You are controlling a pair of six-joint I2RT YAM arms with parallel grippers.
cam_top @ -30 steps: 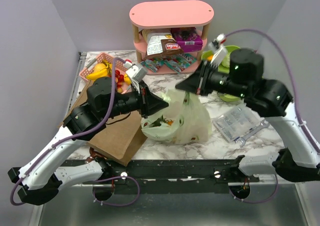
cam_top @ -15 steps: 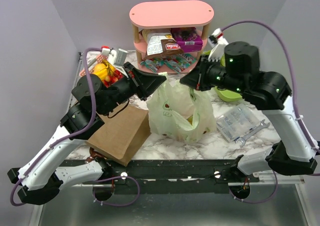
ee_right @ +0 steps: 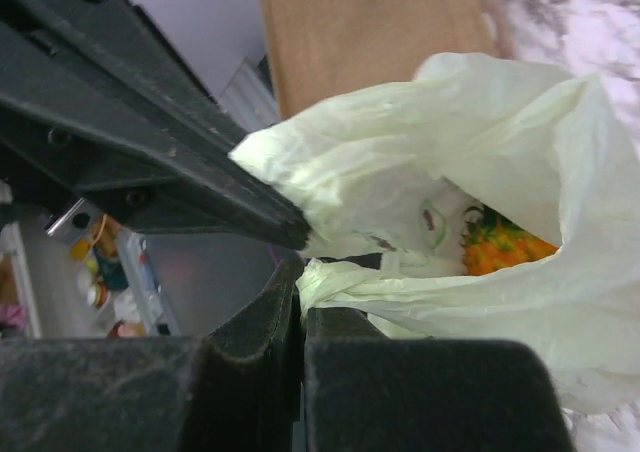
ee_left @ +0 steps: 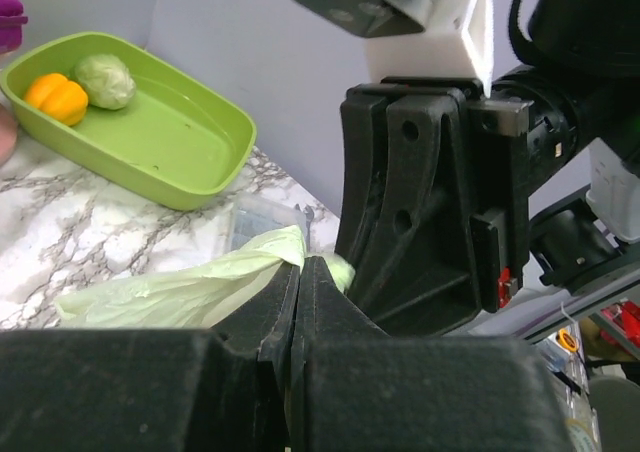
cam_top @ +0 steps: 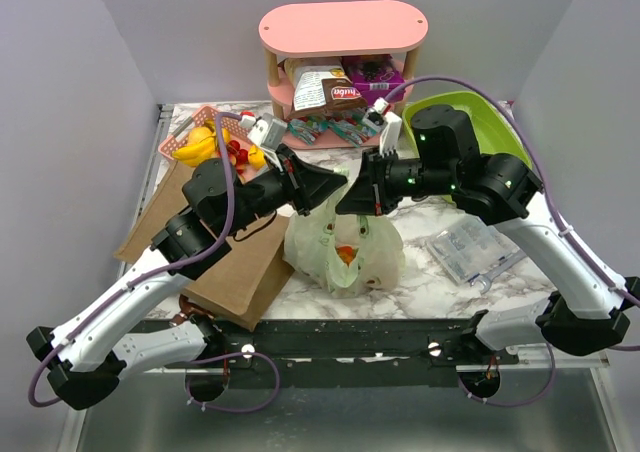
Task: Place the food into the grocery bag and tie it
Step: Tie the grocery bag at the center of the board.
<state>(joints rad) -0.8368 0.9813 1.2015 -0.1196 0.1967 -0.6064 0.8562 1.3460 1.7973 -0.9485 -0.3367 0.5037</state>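
Food (cam_top: 345,255) is seen inside the grocery bag (cam_top: 372,262), its handles (ee_left: 190,290) are pinched just above it by the left hand (cam_top: 338,180) and right hand (cam_top: 347,204), and tying is judged unfinished.

Overhead camera, high behind my bases, looks down across whole table (cam_top: 425,290). Left wrist camera, tight along my left gripper (ee_left: 300,267), faces green tray (ee_left: 150,132). Right wrist camera, equally tight along my right gripper (ee_right: 298,277), faces brown paper bag (ee_right: 370,22). All three share grocery bag (cam_top: 345,252).
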